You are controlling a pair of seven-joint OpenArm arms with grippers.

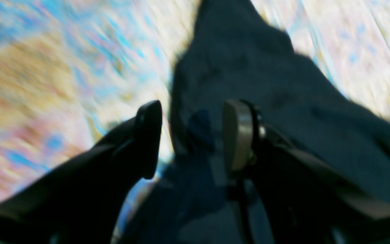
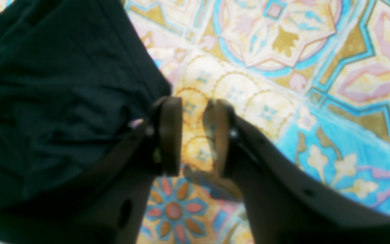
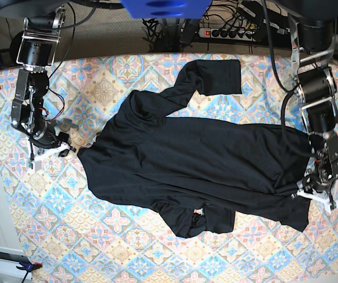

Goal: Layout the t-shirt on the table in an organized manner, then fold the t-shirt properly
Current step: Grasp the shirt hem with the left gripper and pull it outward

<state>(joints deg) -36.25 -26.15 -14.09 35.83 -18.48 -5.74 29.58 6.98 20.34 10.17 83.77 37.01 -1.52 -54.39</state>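
the t-shirt [image 3: 198, 159] is spread across the middle of the desk [image 3: 98, 247], one sleeve reaching far, the other bunched under at the near edge. the left end effector [image 1: 191, 139] is seen spread over the collar end with nothing pinched; the right end effector [image 2: 193, 135] is parted beside the hem edge, only patterned cloth visible between its pads. a fold could be spoiled by the crumpled near sleeve, and the desk cloth might be caught along with the fabric. the garment is matte, black, soft and wrinkled; the desk cover is smooth, with pastel floral tiles.
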